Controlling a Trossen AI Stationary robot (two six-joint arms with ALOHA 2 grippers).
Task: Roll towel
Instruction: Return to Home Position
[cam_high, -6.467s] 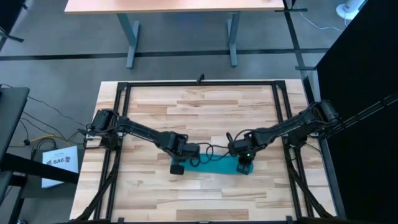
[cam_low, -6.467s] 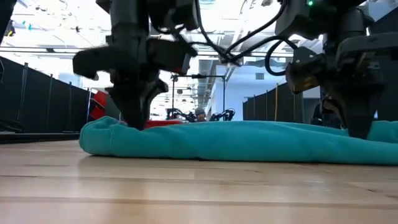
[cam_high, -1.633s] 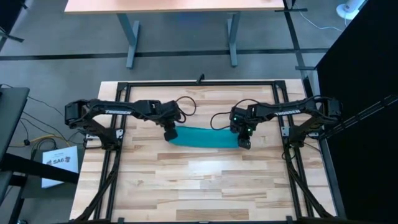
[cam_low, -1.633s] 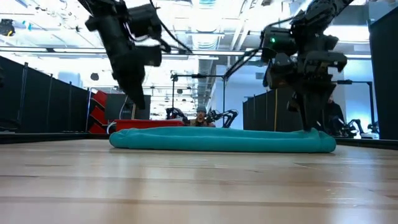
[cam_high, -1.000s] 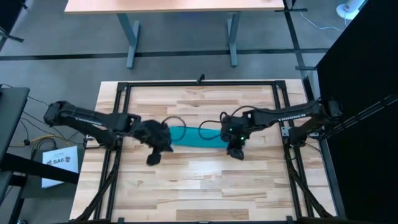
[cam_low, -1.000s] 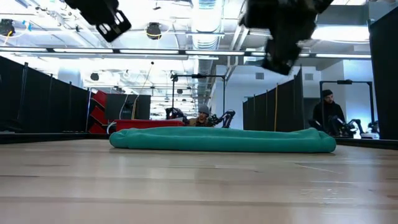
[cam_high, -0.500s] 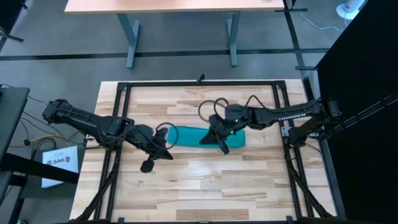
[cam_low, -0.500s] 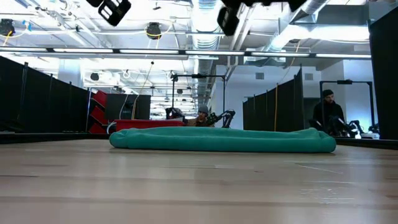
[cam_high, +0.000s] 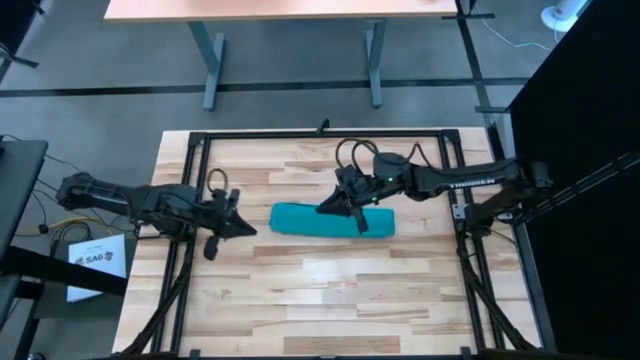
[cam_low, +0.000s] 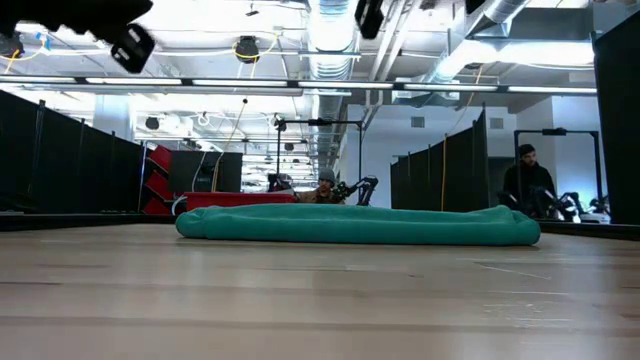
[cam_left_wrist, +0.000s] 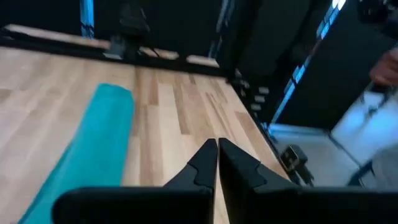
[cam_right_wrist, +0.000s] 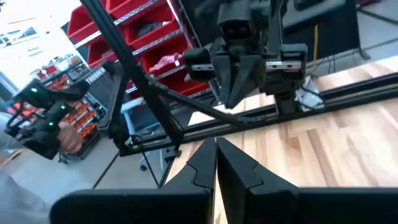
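step: homing | towel (cam_high: 332, 219) rolled, mid-table | left gripper (cam_left_wrist: 217, 148) fingers together, empty, left of roll | right gripper (cam_right_wrist: 216, 147) likewise, above roll | i'd retract high, not snag it

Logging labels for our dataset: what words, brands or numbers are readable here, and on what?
"SA6": white sheet left of the table.
White lettering on the right arm: too small to read.
White lettering on the left arm, right wrist view: blurred.
The towel: no text seen.
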